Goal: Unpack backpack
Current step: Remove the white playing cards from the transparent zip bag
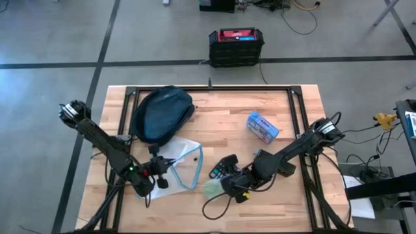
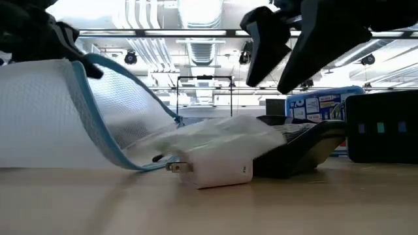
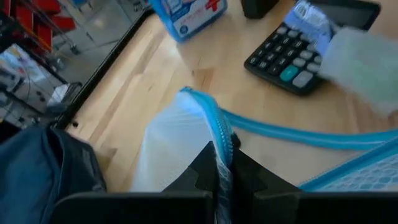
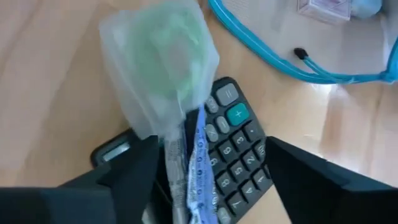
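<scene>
The dark navy backpack [image 1: 162, 114] lies on its side at the table's far left, and no gripper touches it. My left gripper [image 1: 161, 177] [image 3: 222, 155] is shut on a clear zip bag [image 1: 183, 161] with a blue zipper, near the backpack. My right gripper [image 1: 229, 184] [image 4: 211, 168] is open over a black calculator [image 4: 239, 155]. A cloudy plastic packet [image 4: 158, 68] with green contents lies partly on the calculator. The packet's crimped end lies between the open fingers, which stand on either side of it. In the low view a white plug adapter [image 2: 215, 171] sits under the packet. My left gripper pinches the clear bag's blue zipper edge [image 3: 219, 134] between its two fingers, which lie across the zipper. That edge is raised off the table [image 2: 98, 68], and the rest of the bag slopes down onto the wood.
A blue-and-white box [image 1: 262, 127] lies toward the far right of the table. A dark cable [image 1: 214, 207] loops near the table's near edge. A black box with a red top [image 1: 236, 45] stands on the floor beyond the far edge. Black frame rails [image 1: 208, 89] border the table.
</scene>
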Controlling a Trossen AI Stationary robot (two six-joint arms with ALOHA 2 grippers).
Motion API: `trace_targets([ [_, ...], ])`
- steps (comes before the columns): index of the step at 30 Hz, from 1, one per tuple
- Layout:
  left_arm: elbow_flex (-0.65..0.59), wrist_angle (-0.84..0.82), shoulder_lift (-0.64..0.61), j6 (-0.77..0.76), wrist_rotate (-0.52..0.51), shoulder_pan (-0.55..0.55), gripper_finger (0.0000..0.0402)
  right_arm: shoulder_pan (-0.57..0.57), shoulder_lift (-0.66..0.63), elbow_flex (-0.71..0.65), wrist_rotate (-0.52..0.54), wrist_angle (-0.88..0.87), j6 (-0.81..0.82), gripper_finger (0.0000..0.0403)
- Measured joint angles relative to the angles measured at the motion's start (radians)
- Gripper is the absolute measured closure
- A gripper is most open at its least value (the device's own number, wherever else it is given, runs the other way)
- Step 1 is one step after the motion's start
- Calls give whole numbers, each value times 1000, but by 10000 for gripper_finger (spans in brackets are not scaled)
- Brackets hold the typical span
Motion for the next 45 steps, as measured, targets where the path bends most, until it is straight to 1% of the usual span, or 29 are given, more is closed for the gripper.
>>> trace_targets([
  [3,0,85,-2,124,-43,0,402,-16,7,-17,10,194,-28,90],
  [6,0,144,-6,233,-81,1,402,-38,51,-30,10,388,-81,88],
  [9,0,152,-22,304,-124,1,402,-74,136,-32,10,569,-99,96],
  [13,0,151,-65,358,-153,1,402,-119,279,-29,13,865,-90,113],
  [16,0,147,-105,380,-172,1,402,-126,383,27,10,974,-97,125],
  [18,0,147,-132,391,-175,1,402,-129,449,89,10,968,-100,130],
  [20,-1,147,-152,389,-175,1,402,-138,513,155,25,926,-98,133],
  [23,-6,149,-155,358,-168,1,402,-147,572,233,133,825,-95,134],
  [24,-10,151,-152,341,-154,0,402,-147,575,241,176,794,-102,133],
  [25,-17,151,-149,326,-139,0,402,-147,574,249,195,771,-97,131],
  [30,-55,152,-108,224,-121,-3,402,-146,533,244,206,702,-75,110],
  [33,-60,153,-70,188,-119,-5,402,-154,512,243,266,691,-66,100],
  [35,-60,155,-52,173,-119,-6,402,-169,505,243,282,693,-43,97],
  [40,-61,159,-18,150,-120,-7,402,-217,505,244,244,699,104,102],
  [41,-61,159,-16,150,-122,-7,402,-227,507,244,207,698,133,106],
  [43,-60,158,-18,150,-125,-7,402,-246,519,246,81,706,188,112],
  [45,-60,156,-24,150,-128,-7,402,-259,533,247,-11,715,201,119],
])
